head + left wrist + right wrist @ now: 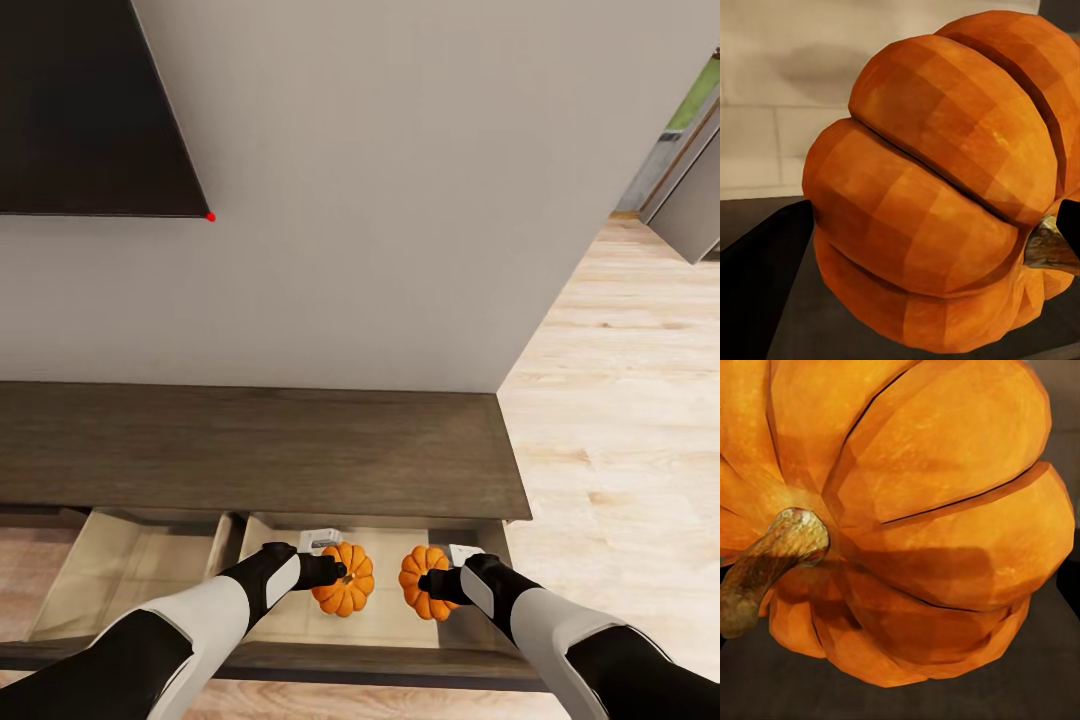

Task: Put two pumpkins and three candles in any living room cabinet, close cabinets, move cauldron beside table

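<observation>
Two orange ribbed pumpkins hang side by side over the open right drawer (395,625) of the dark-brown cabinet (250,450). My left gripper (342,574) is shut on the left pumpkin (347,588), which looms large in the left wrist view (945,195). The right pumpkin (422,580) sits in my right gripper (428,584), also shut; its brown stem (769,562) shows in the right wrist view. Both drawers are pulled out, showing beige insides. Candles, cauldron and table are out of view.
The left drawer (120,580) is open beside the right one. A grey wall (380,200) rises behind the cabinet, with a dark panel (90,110) mounted at upper left. Light wooden floor (620,420) runs along the cabinet's right end.
</observation>
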You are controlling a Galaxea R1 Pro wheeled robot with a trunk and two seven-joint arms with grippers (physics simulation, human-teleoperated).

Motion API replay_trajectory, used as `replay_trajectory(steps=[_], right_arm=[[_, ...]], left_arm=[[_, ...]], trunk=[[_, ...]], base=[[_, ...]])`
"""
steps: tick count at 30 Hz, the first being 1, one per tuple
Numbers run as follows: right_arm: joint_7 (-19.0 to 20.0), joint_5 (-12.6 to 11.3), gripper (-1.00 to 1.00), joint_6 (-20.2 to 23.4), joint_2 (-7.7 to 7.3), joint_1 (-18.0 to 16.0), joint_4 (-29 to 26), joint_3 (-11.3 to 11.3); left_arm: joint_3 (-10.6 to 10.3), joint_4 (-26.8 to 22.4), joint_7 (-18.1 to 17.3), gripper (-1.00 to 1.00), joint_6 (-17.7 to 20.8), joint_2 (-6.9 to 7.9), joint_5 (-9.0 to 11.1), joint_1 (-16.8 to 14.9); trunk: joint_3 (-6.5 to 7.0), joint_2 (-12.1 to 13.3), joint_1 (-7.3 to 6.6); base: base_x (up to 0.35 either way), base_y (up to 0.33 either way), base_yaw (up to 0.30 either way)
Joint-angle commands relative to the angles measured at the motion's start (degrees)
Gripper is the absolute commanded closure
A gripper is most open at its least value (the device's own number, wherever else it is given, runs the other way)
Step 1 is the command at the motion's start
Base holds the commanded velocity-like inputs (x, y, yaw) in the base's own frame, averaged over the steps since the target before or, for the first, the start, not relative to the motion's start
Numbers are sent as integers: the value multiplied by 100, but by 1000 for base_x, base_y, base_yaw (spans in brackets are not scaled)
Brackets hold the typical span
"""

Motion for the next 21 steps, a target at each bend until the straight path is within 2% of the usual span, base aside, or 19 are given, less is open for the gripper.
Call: replay_trajectory(steps=[1,3,11,21], right_arm=[[12,-38,100,24,-2,-2,-4,47],[12,-38,100,24,-2,-2,-4,47],[12,-38,100,24,-2,-2,-4,47],[12,-38,100,24,-2,-2,-4,47]], left_arm=[[-41,1,-1,100,17,0,38,-4],[-43,1,-1,100,20,0,38,-4],[-43,1,-1,100,19,0,38,-4],[-42,1,-1,100,22,0,38,-4]], trunk=[[-3,-2,0],[-3,-2,0],[-147,-323,175],[-147,-323,175]], base=[[0,0,0],[0,0,0],[0,0,0],[0,0,0]])
